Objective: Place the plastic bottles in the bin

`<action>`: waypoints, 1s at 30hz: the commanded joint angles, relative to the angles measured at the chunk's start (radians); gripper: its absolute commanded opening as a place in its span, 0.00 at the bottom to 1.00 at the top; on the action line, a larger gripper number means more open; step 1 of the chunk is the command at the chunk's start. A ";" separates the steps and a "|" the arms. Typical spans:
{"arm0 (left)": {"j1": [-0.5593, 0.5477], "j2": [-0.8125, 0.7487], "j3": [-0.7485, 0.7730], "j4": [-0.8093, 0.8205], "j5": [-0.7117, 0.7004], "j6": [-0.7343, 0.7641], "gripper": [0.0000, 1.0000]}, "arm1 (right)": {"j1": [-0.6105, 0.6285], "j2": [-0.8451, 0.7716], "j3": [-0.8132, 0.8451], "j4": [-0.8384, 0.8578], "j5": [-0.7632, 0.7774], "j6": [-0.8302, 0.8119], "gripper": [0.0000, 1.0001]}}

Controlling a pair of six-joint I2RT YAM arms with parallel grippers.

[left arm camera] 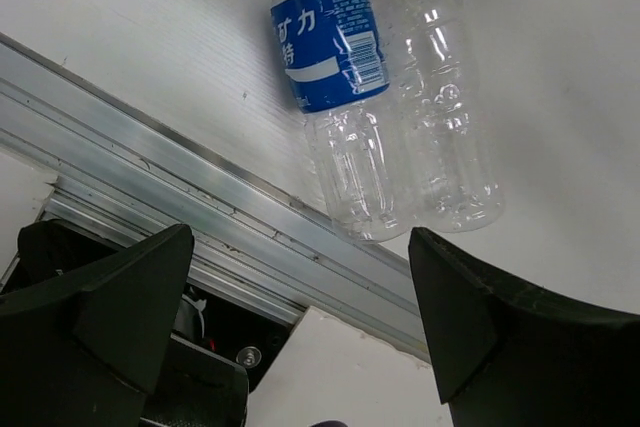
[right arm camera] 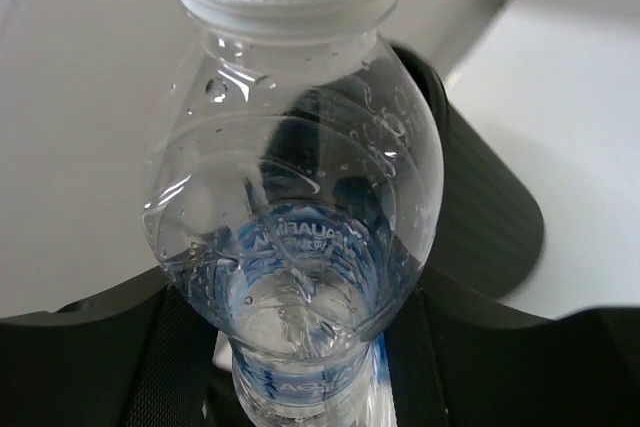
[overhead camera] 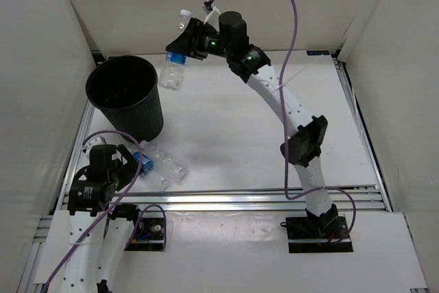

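The right gripper (overhead camera: 184,47) clamps a clear bottle (overhead camera: 172,73) around its body, upper centre, just right of the bin (overhead camera: 145,118). Two more bottles (left arm camera: 335,57) lie lower left beneath the wide-open left gripper (left arm camera: 300,237). They look light, thin-walled and slick, so grip mid-body, gently.

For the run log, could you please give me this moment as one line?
right jaws: shut on raised bottle, beside bin | left jaws: open above two lying bottles by front rail
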 commanded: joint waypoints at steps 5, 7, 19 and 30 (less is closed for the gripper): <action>-0.005 0.059 0.097 -0.039 0.016 0.008 1.00 | 0.117 0.082 0.086 0.565 0.182 -0.013 0.32; -0.005 0.068 0.097 -0.049 0.016 -0.004 1.00 | 0.140 0.094 0.086 0.622 0.223 -0.044 0.36; -0.005 0.120 0.066 0.017 0.016 -0.072 1.00 | 0.183 0.171 0.126 0.720 0.263 -0.101 0.56; -0.005 0.109 0.066 -0.003 -0.003 -0.081 1.00 | 0.183 0.189 0.095 0.751 0.244 -0.064 0.88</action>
